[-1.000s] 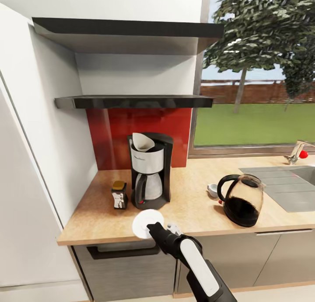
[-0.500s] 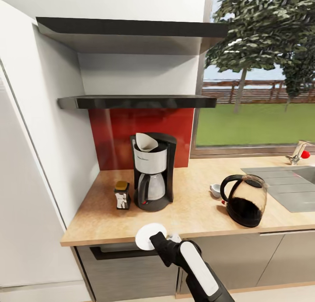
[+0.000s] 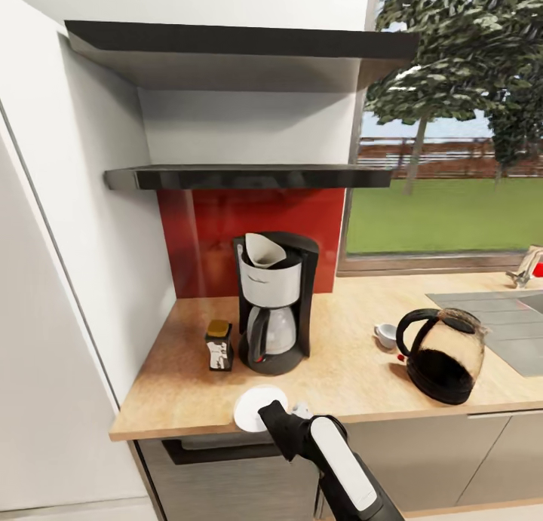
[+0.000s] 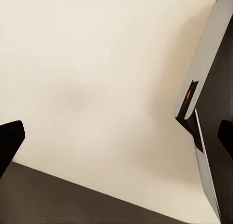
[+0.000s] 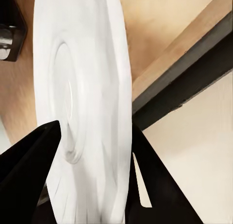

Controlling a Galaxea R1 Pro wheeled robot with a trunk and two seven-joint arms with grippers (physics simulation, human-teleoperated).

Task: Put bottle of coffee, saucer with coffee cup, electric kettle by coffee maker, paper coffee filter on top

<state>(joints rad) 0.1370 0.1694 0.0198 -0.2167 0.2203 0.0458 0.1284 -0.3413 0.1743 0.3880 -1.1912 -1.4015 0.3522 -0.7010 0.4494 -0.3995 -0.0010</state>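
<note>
Head camera has shifted, the whole scene sliding right; saucer stays at the bench front edge, pinched between right gripper fingers. Coffee maker carries filter; bottle of coffee just beside it. Left gripper fingers spread. Judged: saucer placement next, cup after

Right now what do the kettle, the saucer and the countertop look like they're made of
The electric kettle: dark translucent glass body, apparently, since light shows through its upper part; black handle and base, probably plastic.
The saucer, held in the right tool: plain glossy white, likely ceramic, with a moulded ring seen in the right wrist view.
The kitchen countertop: light tan with wood-like grain; wood or laminate, unclear.
</note>
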